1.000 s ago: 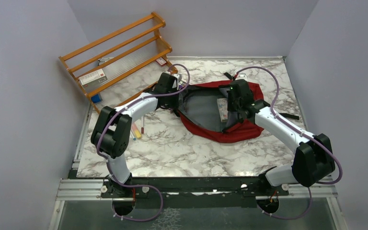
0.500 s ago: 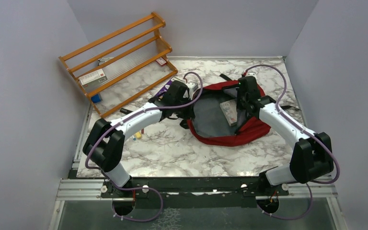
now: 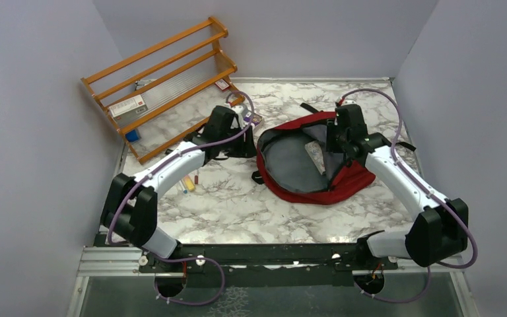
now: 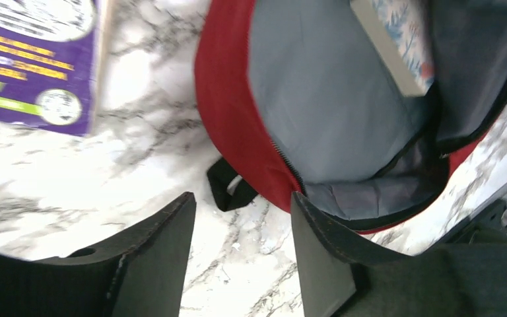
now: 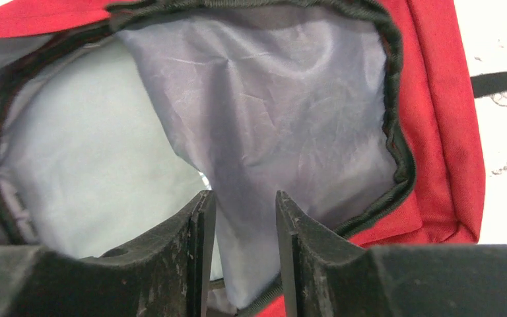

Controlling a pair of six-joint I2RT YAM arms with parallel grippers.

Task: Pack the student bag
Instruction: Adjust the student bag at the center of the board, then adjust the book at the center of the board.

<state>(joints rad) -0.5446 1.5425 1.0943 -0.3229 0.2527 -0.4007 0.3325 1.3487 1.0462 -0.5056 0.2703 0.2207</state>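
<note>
Presently, the marbled table (image 3: 237,205) stands between plain lilac walls (image 3: 39,99), with a wooden rack (image 3: 165,72) at the far left corner. The red bag (image 3: 350,185) lies right of centre, its mouth gaping (a book (image 3: 315,155) inside). Since the earlier frame the left gripper (image 4: 242,198) has drawn back from the rim, jaws apart and empty. The right gripper (image 5: 243,198), over the grey lining (image 5: 290,99), has parted too.

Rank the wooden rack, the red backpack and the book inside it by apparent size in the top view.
1. wooden rack: largest span, though mostly open slats
2. student bag: somewhat smaller
3. book: smallest by far
</note>
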